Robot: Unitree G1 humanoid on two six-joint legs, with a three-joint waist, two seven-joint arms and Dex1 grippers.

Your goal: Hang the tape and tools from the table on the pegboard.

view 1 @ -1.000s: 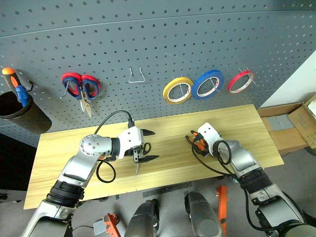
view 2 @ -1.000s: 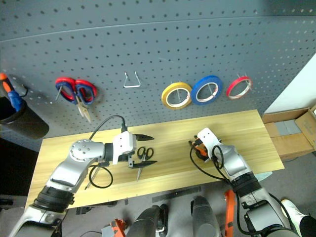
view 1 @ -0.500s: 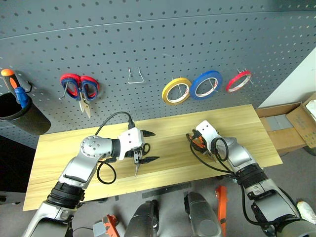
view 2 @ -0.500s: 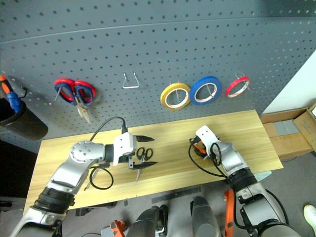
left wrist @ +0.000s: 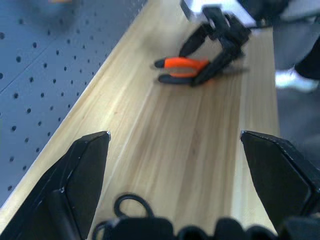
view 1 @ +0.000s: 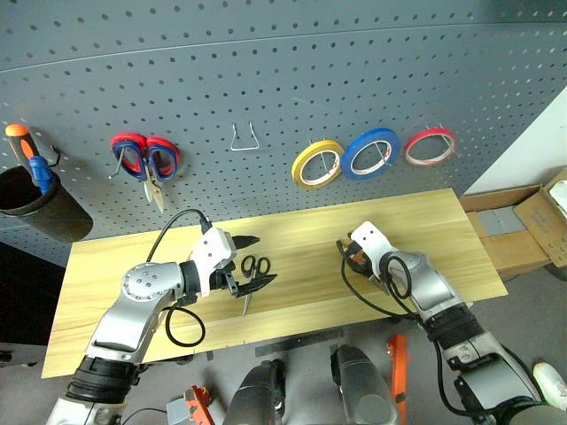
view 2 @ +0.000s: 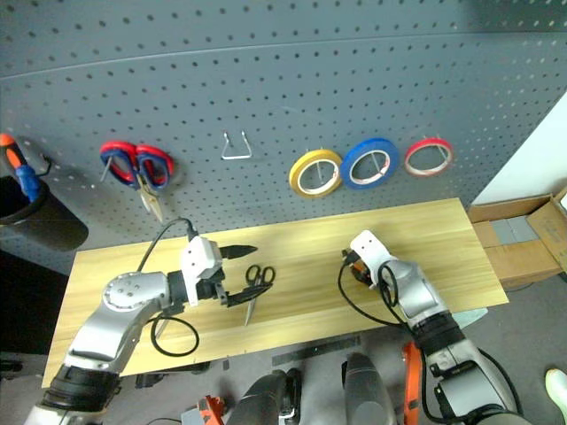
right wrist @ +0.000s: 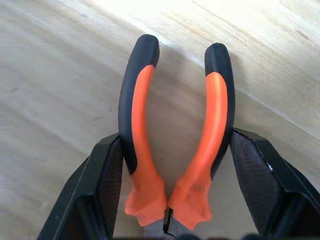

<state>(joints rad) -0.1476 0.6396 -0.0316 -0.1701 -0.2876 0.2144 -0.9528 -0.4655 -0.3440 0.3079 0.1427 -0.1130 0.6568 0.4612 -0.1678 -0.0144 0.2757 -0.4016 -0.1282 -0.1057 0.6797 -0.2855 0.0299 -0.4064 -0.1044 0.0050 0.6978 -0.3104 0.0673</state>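
On the bench (view 1: pixel 425 221) I count three loose tools: one pair of pliers (right wrist: pixel 175 145), one pair of scissors (view 2: pixel 254 282) and one screwdriver, mostly hidden under my left arm. Nearest me, my right gripper (right wrist: pixel 175 200) has its fingers (right wrist: pixel 102 185) on either side of the pliers' two orange-and-black handles, the pads against the outer sides; I cannot tell whether the grip is tight. The pliers lie flat, right of the bench's middle. My left gripper (view 1: pixel 251 261) hangs with its fingers spread wide and nothing between them, just left of the scissors, which lie near the middle with the blades toward the front edge. The pliers and scissors sit well in from every edge. The right end of the bench is bare wood, and so is the left end behind my left arm, so there is room on both sides.

Farther back on the pegboard (view 1: pixel 283 80) I count three tape rings in a row: yellow (view 1: pixel 318 163), blue (view 1: pixel 372 151) and the thin red tape (view 1: pixel 430 146), hung farthest right. One bare wire hook (view 1: pixel 244 137) sits left of them, with open board around it. Next come one pair of red-and-blue shears (view 1: pixel 145 159), then one black cup (view 1: pixel 40 208) holding one orange-and-blue screwdriver (view 1: pixel 27 155) at the far left.
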